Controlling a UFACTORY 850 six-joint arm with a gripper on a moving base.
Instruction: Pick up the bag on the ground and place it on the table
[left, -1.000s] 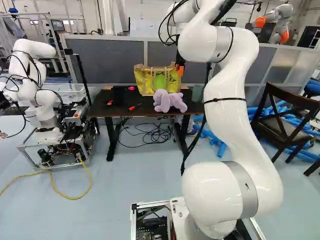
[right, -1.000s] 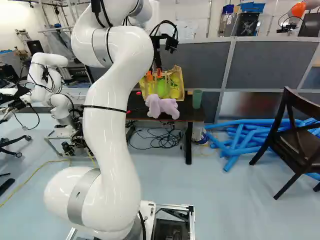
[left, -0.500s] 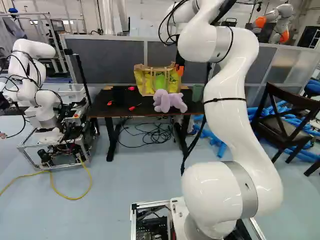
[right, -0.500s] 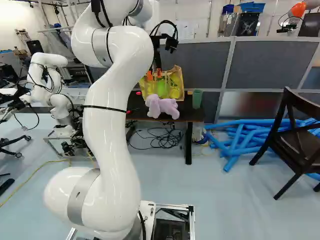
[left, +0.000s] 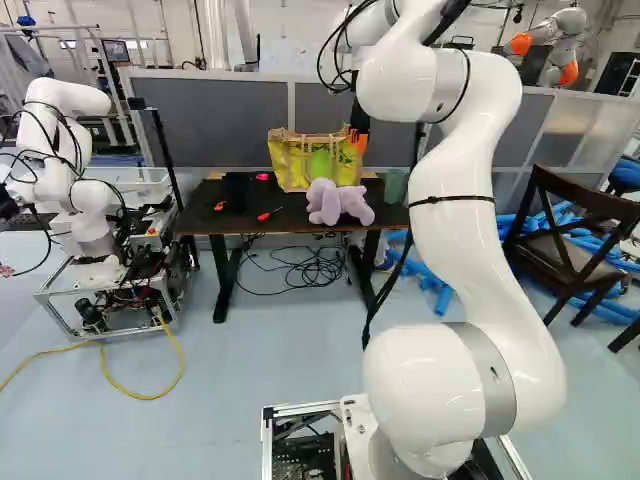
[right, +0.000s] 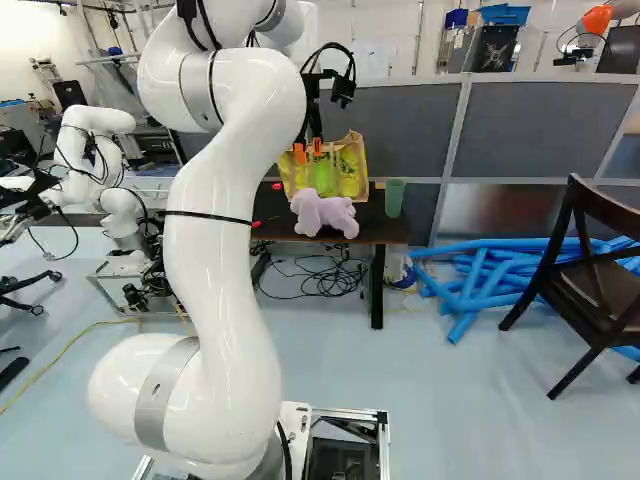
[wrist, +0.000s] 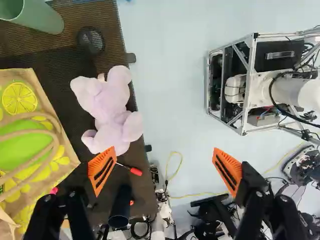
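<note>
My gripper (right: 308, 150) is high over the table, by the bag's upper part in the right base view. The yellow bag (left: 290, 165) with tan handles stands upright on the dark table (left: 292, 222), behind a purple plush toy (left: 336, 202). In the wrist view the gripper (wrist: 164, 171) is open with nothing held. One finger is over the table near the plush toy (wrist: 112, 107), the other over the floor. The bag (wrist: 25, 145), with lemon print and looped handles, lies to one side of the fingers. No bag shows on the floor.
A green cup (right: 394, 197) and a red-handled screwdriver (left: 268, 215) are on the table, tangled cables (left: 310, 268) beneath it. Another robot (left: 80, 170) stands at the left. A dark chair (right: 575, 270) and blue foam tubes (right: 480, 280) are at the right.
My arm's upper part has shifted slightly, outward to the right in the left base view and to the left in the right base view. The bag and base have stayed put.
</note>
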